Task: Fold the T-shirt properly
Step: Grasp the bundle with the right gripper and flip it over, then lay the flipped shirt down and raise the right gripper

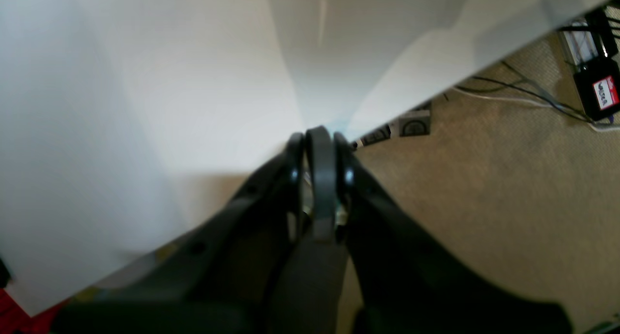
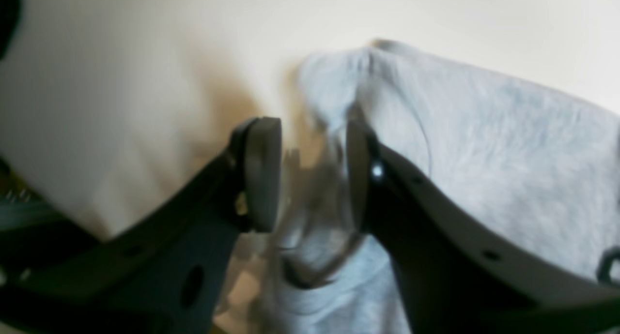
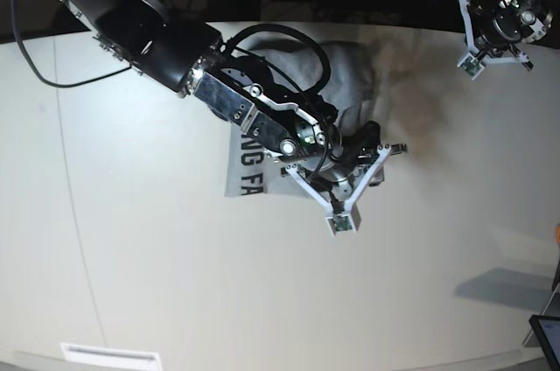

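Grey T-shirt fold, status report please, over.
Left gripper shut, empty, parked off the white table's edge. Right gripper open over the heather-grey cotton T-shirt, fabric between its jaws. T-shirt bunched, lettering showing. Nothing in the way.

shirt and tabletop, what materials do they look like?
T-shirt: soft heather-grey knit, probably cotton jersey; matte, slightly fuzzy, bunches into folds, black printed letters visible in the base view. Table: smooth, hard off-white surface, maybe laminate or painted board; even low sheen, soft shadows, no grain visible.
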Tool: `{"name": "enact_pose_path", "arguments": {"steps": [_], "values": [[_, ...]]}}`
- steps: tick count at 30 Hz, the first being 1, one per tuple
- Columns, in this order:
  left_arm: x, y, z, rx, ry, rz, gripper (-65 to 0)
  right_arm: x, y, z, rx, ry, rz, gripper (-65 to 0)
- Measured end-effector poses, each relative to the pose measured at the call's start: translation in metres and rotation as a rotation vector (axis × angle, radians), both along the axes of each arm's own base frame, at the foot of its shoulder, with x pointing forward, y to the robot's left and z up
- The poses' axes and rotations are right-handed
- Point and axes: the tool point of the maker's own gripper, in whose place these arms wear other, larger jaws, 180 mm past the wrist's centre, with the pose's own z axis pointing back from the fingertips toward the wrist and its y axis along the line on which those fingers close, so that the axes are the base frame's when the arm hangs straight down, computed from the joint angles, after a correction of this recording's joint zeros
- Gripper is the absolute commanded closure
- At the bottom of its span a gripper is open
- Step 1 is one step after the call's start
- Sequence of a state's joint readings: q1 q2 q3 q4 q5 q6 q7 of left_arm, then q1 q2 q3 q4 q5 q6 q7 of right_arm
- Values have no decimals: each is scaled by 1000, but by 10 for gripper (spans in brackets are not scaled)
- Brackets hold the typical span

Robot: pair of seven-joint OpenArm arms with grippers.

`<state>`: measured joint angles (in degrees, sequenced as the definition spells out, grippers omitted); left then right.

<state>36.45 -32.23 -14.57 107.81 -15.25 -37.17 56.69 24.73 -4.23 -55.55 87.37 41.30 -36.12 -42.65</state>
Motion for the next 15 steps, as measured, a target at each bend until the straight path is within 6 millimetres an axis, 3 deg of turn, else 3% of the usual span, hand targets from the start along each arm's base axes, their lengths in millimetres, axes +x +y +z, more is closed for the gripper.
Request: {"name": "enact_pose_path", "arguments": {"steps": [4,7,8,11,15], "values": [[1,0,0,0,-4,0,-44,-3,5,31,64,-69,38,-244],[1,0,0,2,-2,0,-44,12,-26,37,60,-95,-4,-234],[1,0,1,0,-4,1,-44,23,-43,36,48,-105,-42,-205],[3,-2,1,-11,-15,2,-42,40,-95,21,-38,-116,-135,-3],[10,-18,12,-20,-55,-39,-37,0,-108,-7,-64,-16,-76,0]]}}
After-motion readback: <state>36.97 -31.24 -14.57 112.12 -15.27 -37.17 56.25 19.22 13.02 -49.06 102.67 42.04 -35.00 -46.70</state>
